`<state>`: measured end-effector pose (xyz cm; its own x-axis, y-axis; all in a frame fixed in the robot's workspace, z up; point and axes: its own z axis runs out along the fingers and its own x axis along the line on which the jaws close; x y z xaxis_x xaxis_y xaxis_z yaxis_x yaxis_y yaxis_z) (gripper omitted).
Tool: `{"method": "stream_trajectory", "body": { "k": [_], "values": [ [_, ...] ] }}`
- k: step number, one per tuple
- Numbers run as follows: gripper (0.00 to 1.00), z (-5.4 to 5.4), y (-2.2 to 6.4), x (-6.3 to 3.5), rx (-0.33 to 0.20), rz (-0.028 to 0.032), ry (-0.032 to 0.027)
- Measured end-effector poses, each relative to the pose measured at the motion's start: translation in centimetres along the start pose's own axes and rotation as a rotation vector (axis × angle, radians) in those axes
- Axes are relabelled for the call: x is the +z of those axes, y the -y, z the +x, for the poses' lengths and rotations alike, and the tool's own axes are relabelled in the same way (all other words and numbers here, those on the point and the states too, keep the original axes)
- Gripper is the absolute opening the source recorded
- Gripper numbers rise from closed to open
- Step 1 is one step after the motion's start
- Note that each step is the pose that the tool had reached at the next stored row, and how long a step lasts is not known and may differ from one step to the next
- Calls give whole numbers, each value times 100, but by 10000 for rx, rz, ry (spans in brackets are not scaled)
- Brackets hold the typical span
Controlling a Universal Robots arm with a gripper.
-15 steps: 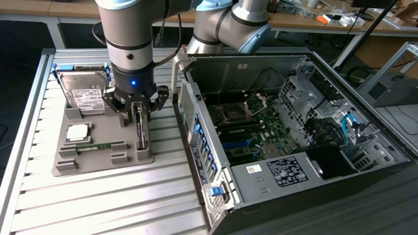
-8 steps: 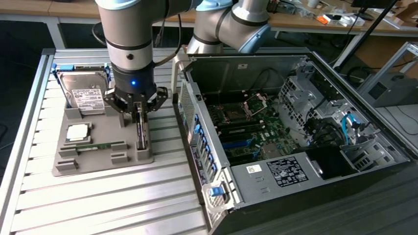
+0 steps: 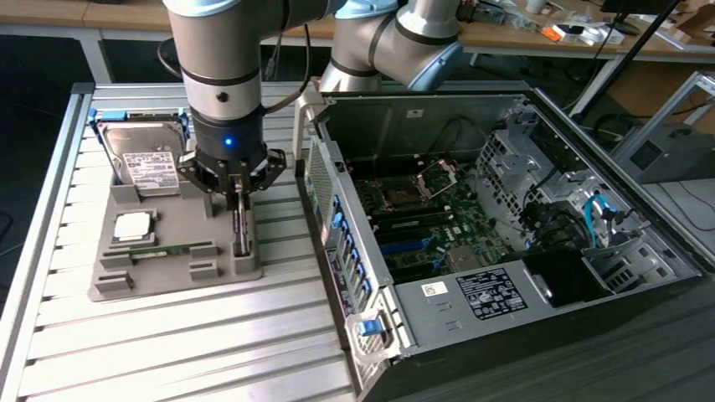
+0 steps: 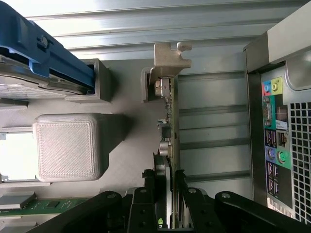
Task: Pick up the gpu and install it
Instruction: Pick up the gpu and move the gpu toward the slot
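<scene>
Where one gpu [image 3: 240, 234] stands (on edge), one gripper [image 3: 237, 201] above

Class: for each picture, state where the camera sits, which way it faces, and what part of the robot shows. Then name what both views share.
Exterior view: high off the arm, looking down on the slatted table, grey tray and open computer case; arm and gripper show.
Wrist view: on the wrist, looking down along the gripper at the gpu.
Shared: gripper, gpu, tray, hard drive, case.
</scene>
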<state>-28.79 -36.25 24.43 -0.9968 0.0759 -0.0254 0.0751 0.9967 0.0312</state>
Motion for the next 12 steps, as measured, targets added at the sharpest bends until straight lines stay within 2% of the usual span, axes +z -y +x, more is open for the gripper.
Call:
{"method": "stream_trajectory", "body": {
  "k": [4,12],
  "values": [
    [27,-2,-2,-60,0,0,1],
    [27,-3,-3,-101,0,-1,2]
  ]
}}
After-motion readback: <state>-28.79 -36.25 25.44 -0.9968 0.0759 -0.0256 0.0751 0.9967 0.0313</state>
